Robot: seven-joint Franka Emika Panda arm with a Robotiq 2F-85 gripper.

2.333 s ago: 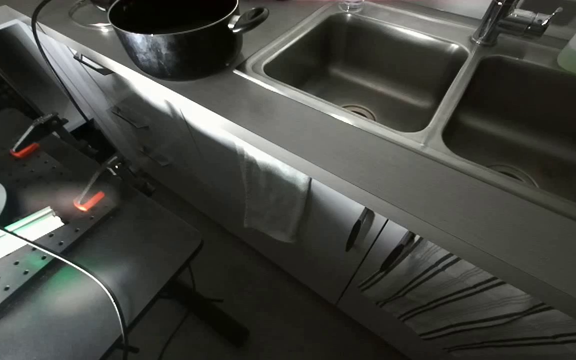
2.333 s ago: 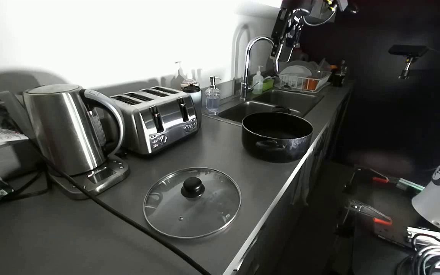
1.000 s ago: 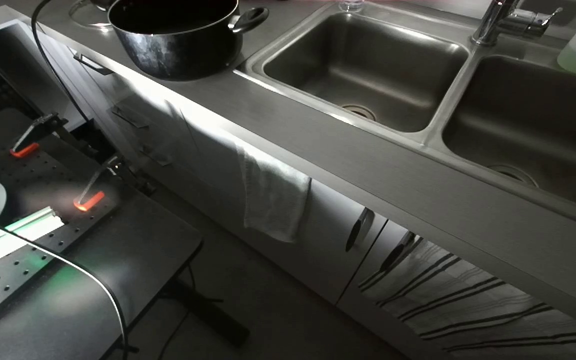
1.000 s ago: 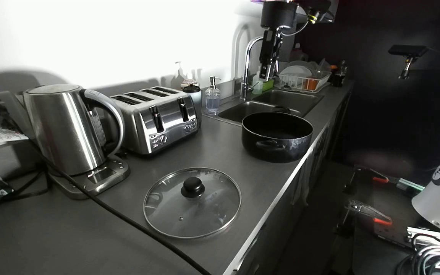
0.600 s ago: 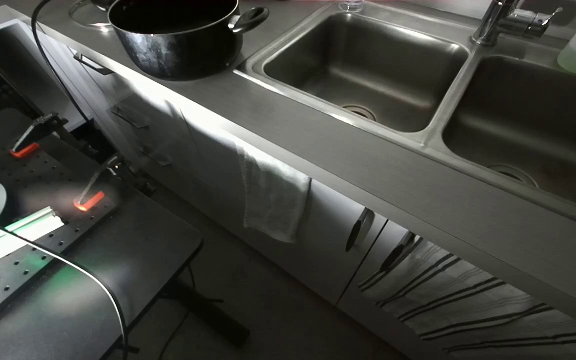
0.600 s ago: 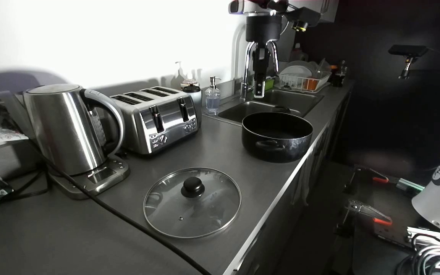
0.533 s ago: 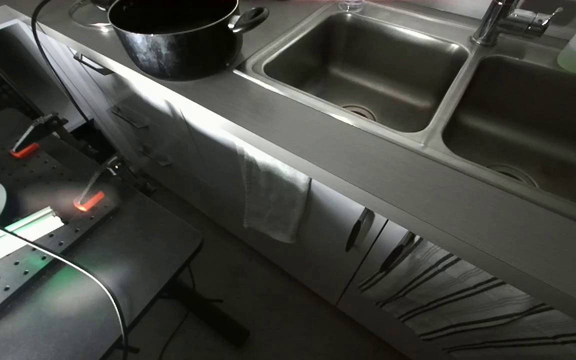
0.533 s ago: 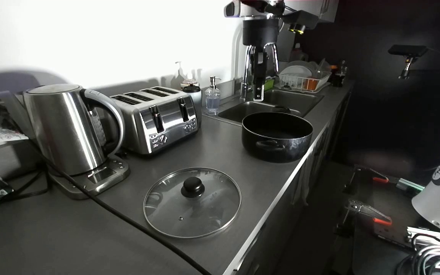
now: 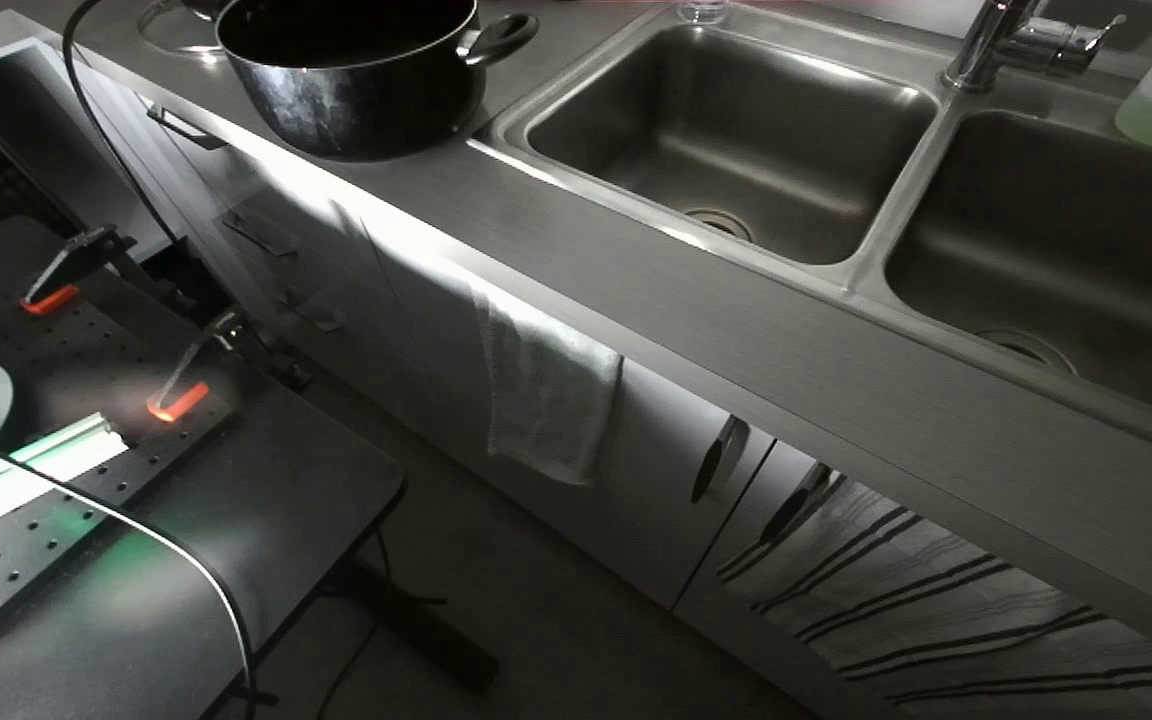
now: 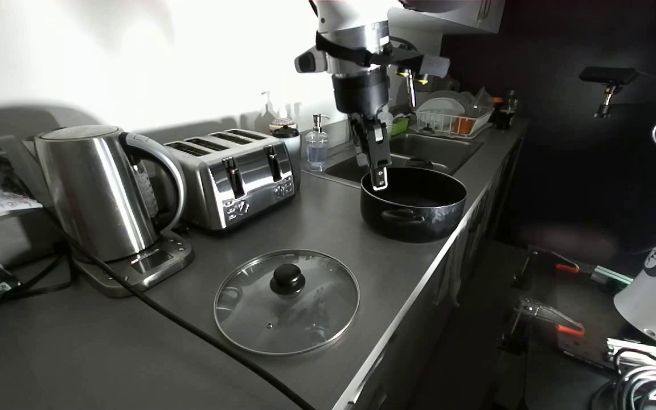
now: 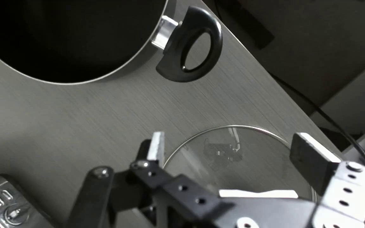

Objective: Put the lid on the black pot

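On a grey tabletop [image 10: 328, 225], a clear glass lid [image 10: 288, 310] with a thin metal rim and a round black knob [image 10: 287, 276] on top. Lies flat in the foreground of an exterior view, well apart from the pot [image 10: 433, 222] farther along. Of the pot: wide, black, upright, open at the top, close to the front edge of the tabletop.

Pointing down from a white and grey arm [image 10: 356, 34], a dark pincer [image 11: 233, 153]. Has both fingers spread wide apart, with a slice of the lid visible between them in the wrist view. Toward the upper left there, the pot's rim and one looped black handle [image 11: 178, 46]. In an exterior view, a lower tip overlapping the pot's rim from that angle; cannot tell its height above the tabletop.

Toward the back, from near to far: a steel kettle [image 10: 91, 193], a four-slot toaster [image 10: 248, 182], a clear pump dispenser [image 10: 316, 149], a double steel sink [image 9: 906, 190] with a chrome tap [image 9: 976, 50], and a white rack [image 10: 447, 123] with plates [image 10: 441, 105]. Slanting across the foreground near the lid, a black cable [image 10: 191, 328]. Hanging below the tabletop's front edge, a pale towel [image 9: 551, 400] and a striped cloth [image 9: 896, 580].
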